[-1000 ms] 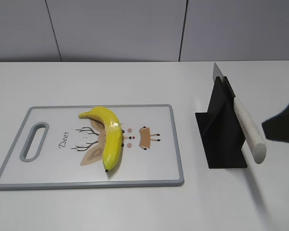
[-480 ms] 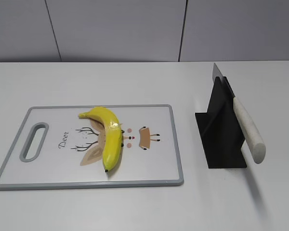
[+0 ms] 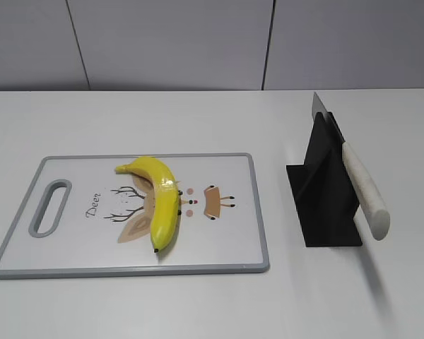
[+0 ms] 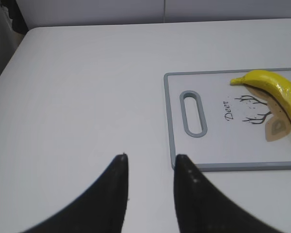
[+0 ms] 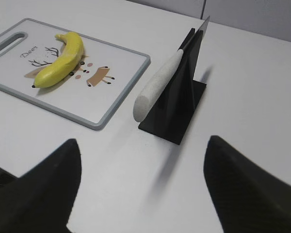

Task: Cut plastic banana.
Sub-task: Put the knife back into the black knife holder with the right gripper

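Note:
The plastic banana [image 3: 160, 198] is glossy yellow and curved, lying on the white cutting board [image 3: 71, 247] with a grey rim and a deer drawing. It also shows in the left wrist view [image 4: 276, 92] and the right wrist view [image 5: 63, 60]. A knife [image 3: 360, 187] with a pale handle rests slanted in a black stand [image 3: 325, 198]. My left gripper [image 4: 149, 162] is open and empty over bare table, left of the board's near corner. My right gripper [image 5: 143, 150] is wide open and empty, in front of the knife stand [image 5: 177, 104]. Neither gripper shows in the exterior view.
The cutting board's handle slot [image 3: 51, 206] is at its left end. The white table [image 3: 198, 304] ends at a grey wall behind. The knife handle [image 5: 157, 87] juts out toward my right gripper.
The dark arm part at the right edge of the exterior view one second ago has left that view. The banana, board and knife have not moved.

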`<state>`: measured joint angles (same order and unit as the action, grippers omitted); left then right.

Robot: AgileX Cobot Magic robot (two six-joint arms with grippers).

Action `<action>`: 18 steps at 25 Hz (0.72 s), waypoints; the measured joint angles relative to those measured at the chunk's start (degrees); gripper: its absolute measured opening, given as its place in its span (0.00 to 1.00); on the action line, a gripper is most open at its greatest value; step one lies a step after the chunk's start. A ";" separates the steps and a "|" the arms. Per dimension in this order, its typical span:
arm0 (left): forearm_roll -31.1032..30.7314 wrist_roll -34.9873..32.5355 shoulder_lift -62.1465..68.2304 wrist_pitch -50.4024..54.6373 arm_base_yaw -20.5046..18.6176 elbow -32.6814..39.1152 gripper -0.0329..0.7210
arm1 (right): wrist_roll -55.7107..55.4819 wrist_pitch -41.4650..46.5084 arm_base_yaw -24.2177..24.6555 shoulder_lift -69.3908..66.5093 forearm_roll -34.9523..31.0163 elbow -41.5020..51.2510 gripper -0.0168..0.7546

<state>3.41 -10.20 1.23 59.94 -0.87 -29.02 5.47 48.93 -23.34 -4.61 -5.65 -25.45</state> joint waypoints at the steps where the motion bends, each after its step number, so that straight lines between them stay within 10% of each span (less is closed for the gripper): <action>1: 0.00 0.00 0.00 0.00 0.00 0.00 0.44 | 1.26 1.38 0.00 1.55 -0.12 0.00 0.79; 18: 0.05 0.00 0.00 -0.02 0.00 0.00 0.38 | 4.19 5.17 3.93 4.95 -0.31 1.30 0.79</action>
<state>3.46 -10.20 1.23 59.92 -0.87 -29.02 9.66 54.10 -19.41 0.33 -5.96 -24.15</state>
